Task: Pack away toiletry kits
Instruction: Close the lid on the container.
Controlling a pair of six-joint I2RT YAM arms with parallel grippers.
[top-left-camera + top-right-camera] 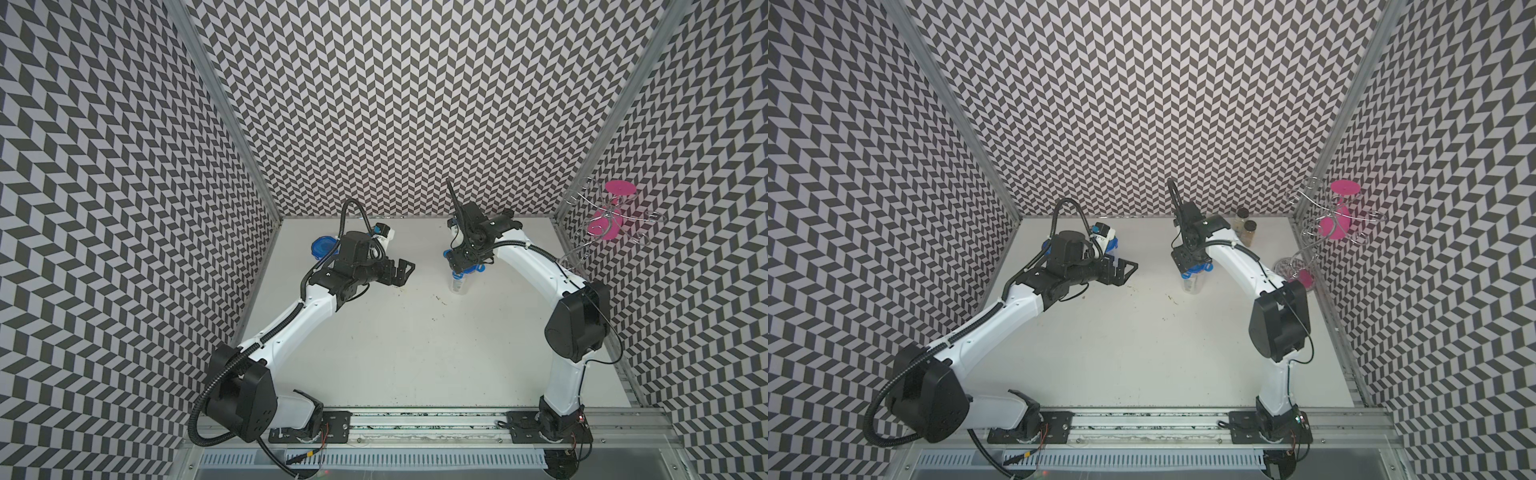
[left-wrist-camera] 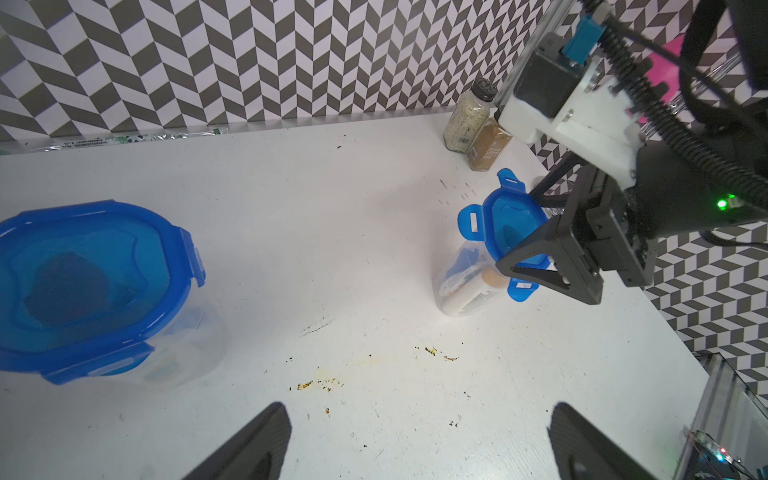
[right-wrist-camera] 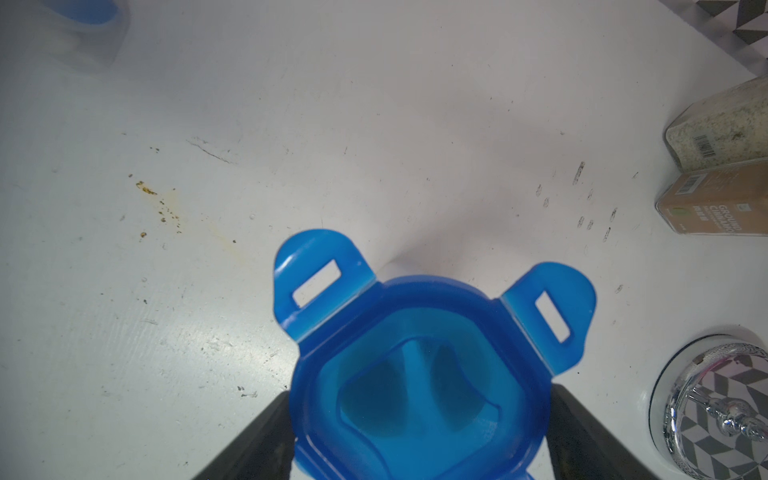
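A clear cup with white tubes inside stands right of centre at the back of the table. Its blue lid sits on top with the tabs flared out, unlatched. My right gripper reaches down from above, its fingers pressed against both sides of the lid. A second cup, lid latched down, stands at the back left, partly hidden behind my left arm. My left gripper hovers open over bare table between the two cups.
Two black-capped spice jars stand in the back right corner. The wire stand with pink discs is by the right wall, its chrome base close to the held cup. Crumbs dot the table.
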